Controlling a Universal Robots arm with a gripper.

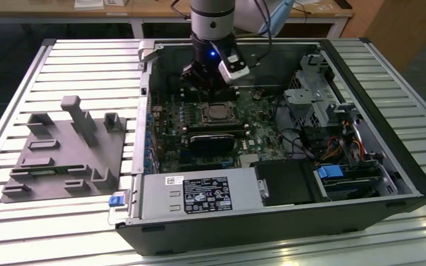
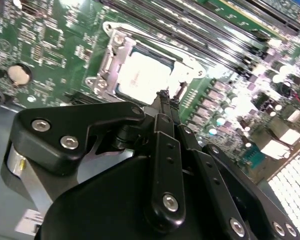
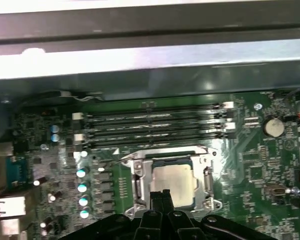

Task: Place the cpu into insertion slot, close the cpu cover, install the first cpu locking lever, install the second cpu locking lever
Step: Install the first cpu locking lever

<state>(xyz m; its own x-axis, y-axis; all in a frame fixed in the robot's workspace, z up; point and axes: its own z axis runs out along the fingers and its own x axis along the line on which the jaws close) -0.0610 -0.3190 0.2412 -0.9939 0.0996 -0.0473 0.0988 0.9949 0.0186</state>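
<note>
Looking down into an open computer case (image 1: 390, 116) lying on a slatted surface (image 1: 87, 61), with the arm (image 1: 213, 22) reaching in over the green board (image 3: 260, 170).

Can find the chip (image 2: 142, 75) lying flat inside the square slot (image 2: 122, 90), near the middle of that board. So, step one: looks done.

Can also see the cover (image 3: 138, 182) folded down flat around the chip, with the shiny chip top peeking through the hole in the middle. Step two: looks done too, judging by the flat lie of the metal.

Harder to judge the two locking steps. Can make out a thin lever (image 2: 150, 42) running along one edge of the cover, close against it. Cannot tell whether hooked down and locked, or only resting there. Cannot tell about the other lever either. Best guess: locking work in hand or close to over, but not surely finished.

As for the fingers (image 2: 162, 130): pressed together at the tips, no gap to speak of, holding nothing. Hovering just over one edge of the cover, right beside the chip. Maybe touching the metal there; hard to say.

Off to the exterior view's left, on the surface beside the case: a grey stand (image 1: 65, 149) with pegs and pockets.
</note>
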